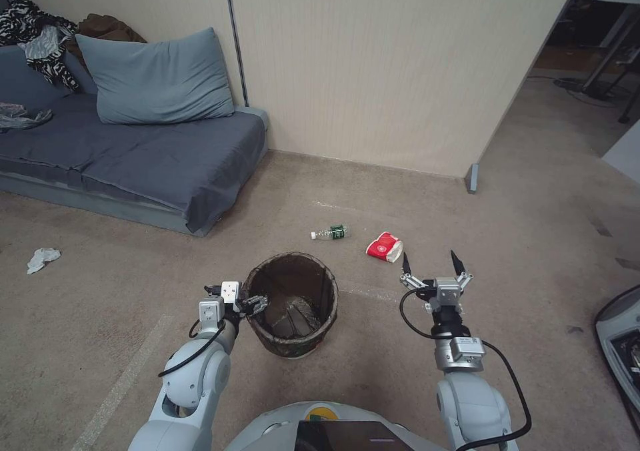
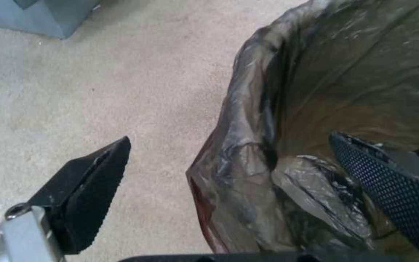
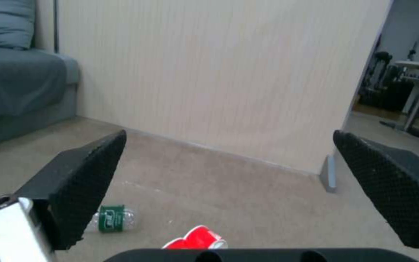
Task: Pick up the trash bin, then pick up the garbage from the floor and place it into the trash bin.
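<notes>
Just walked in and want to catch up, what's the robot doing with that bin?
The left gripper is open at the rim of the bin, one finger inside and one outside, not yet closed on it. The bin stands on the carpet. The right gripper is open in the air, facing the bottle and the red cup on the floor ahead. A tissue lies farther left, near the sofa.
</notes>
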`<state>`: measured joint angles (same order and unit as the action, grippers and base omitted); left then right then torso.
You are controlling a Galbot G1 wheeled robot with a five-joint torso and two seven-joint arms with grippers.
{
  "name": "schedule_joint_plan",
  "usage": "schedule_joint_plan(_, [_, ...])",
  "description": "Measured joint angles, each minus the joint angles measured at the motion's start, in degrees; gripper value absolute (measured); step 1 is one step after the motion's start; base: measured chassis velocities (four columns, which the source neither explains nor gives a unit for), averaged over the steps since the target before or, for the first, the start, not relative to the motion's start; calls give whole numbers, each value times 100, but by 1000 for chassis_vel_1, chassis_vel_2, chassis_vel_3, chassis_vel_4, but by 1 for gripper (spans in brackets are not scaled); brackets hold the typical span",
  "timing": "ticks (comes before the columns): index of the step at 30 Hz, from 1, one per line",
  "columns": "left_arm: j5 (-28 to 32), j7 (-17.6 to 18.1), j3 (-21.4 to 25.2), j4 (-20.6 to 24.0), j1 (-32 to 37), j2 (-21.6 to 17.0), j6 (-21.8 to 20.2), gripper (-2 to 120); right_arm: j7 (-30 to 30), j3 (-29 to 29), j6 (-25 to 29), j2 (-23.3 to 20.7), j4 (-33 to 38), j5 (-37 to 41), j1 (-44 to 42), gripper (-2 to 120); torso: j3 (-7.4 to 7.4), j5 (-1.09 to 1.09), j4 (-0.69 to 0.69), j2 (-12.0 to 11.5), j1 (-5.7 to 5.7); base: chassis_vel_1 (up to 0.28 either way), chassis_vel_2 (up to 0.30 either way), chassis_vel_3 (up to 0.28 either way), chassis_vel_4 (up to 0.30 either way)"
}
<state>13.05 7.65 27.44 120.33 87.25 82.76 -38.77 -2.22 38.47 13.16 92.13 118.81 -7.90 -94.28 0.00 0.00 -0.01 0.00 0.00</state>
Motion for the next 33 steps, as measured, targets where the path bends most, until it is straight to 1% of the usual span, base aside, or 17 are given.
schedule_joint_plan(11, [2,20,8,-337,-92,48,106,99,-18,22,29,0,10,-5,-40,100,0,1,1,0,0,0,0,0,0])
schedule_joint_plan(15, [31,13,15,-389,-119,56,122,97,-20,21,33,0,11,-20,-50,100,0,2,1,0,0,0,0,0,0])
schedule_joint_plan(16, [45,5,24,-406,-128,58,123,96,-20,21,35,0,12,-24,-51,100,-1,2,0,0,0,0,0,0,0])
schedule_joint_plan(17, [79,-5,19,-430,-142,62,119,89,-21,20,39,0,13,-28,-51,100,-1,3,2,0,0,0,0,0,0])
schedule_joint_plan(18, [79,-5,19,-430,-142,62,119,89,-21,20,39,0,13,-28,-51,100,-1,3,2,0,0,0,0,0,0])
schedule_joint_plan(20, [119,-48,11,-478,-160,73,110,78,-22,19,47,0,14,-41,-55,100,-1,4,2,1,0,0,0,0,0])
schedule_joint_plan(21, [119,-48,11,-478,-160,73,110,78,-22,19,47,0,14,-41,-55,100,-1,4,2,1,0,0,0,0,0])
schedule_joint_plan(24, [154,-80,-6,-521,-164,84,103,66,-25,18,52,0,18,-48,-60,100,-1,4,2,1,0,0,0,0,0])
schedule_joint_plan(25, [154,-80,-6,-521,-164,84,103,66,-25,18,52,0,18,-48,-60,100,-1,4,2,1,0,0,0,0,0])
schedule_joint_plan(26, [160,-82,-9,-532,-162,89,103,60,-26,17,53,0,23,-49,-62,100,-1,4,2,1,0,0,0,0,0])
schedule_joint_plan(27, [161,-84,-11,-536,-160,92,103,58,-26,17,53,0,26,-50,-62,100,-2,4,2,1,0,0,0,0,0])
schedule_joint_plan(28, [161,-87,-17,-538,-155,97,103,50,-28,17,53,0,31,-50,-61,100,-2,3,2,1,0,0,0,0,0])
schedule_joint_plan(29, [161,-87,-23,-539,-151,97,102,47,-29,17,53,0,32,-50,-59,100,-2,3,2,1,0,0,0,0,0])
schedule_joint_plan(30, [161,-87,-23,-539,-151,97,102,47,-29,17,53,0,32,-50,-59,100,-2,3,2,1,0,0,0,0,0])
schedule_joint_plan(33, [159,-89,-29,-539,-148,96,100,34,-33,17,53,0,34,-50,-54,100,-1,1,0,1,-1,0,0,0,0])
